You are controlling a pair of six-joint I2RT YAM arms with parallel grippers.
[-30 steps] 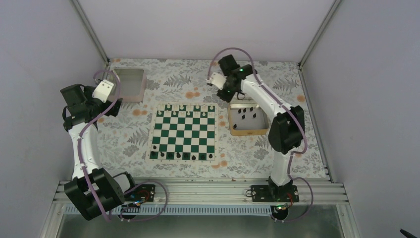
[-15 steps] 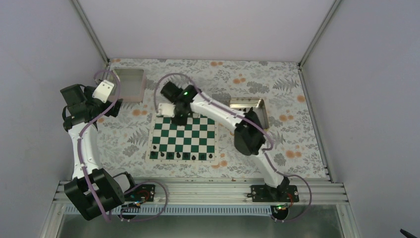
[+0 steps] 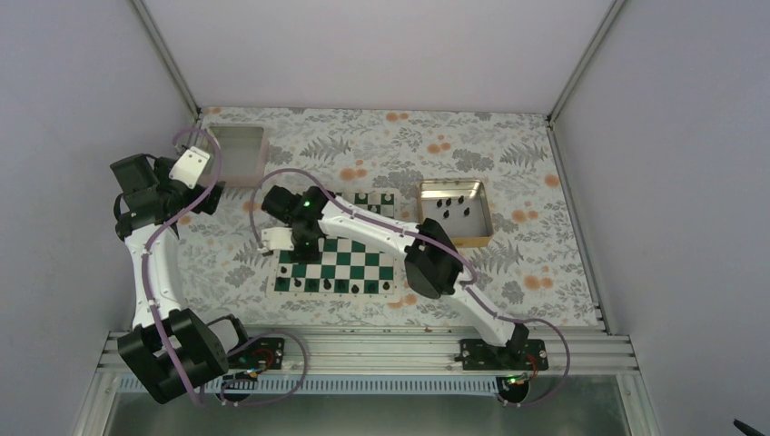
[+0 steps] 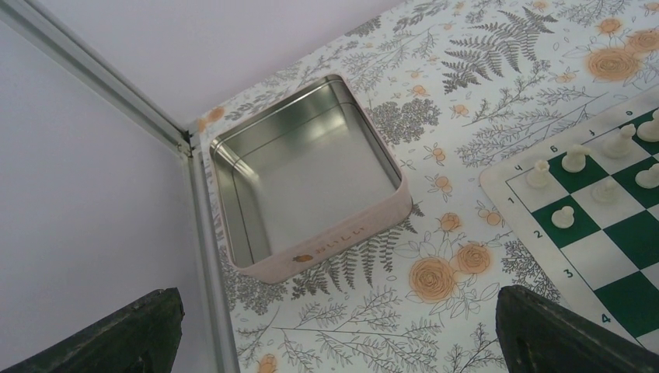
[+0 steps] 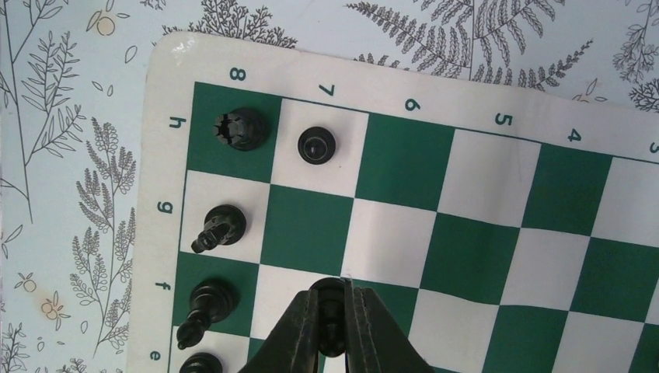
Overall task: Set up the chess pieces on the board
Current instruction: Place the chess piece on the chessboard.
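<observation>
My right gripper (image 5: 332, 294) is shut on a small black chess piece (image 5: 332, 320), held over the f-file squares of the green and white board (image 5: 482, 186). On that board's h, g, f and e end squares stand a black rook (image 5: 242, 129), a knight (image 5: 221, 227), a bishop (image 5: 208, 305) and another piece (image 5: 200, 364). A black pawn (image 5: 317, 144) stands on h7. In the top view the right gripper (image 3: 304, 243) hangs over the board's (image 3: 363, 263) near left part. My left gripper (image 4: 342, 342) is open and empty above the floral table.
A gold-rimmed tray (image 3: 459, 242) right of the board holds several black pieces (image 3: 454, 207). A pale pinkish tray (image 4: 326, 249) stands in the far left corner, with nothing in it. White pieces (image 4: 575, 158) stand along the board's far edge. Frame posts and walls enclose the table.
My right arm has swung from above the gold tray, across the board's far edge, to its near left part. The left arm has not moved.
</observation>
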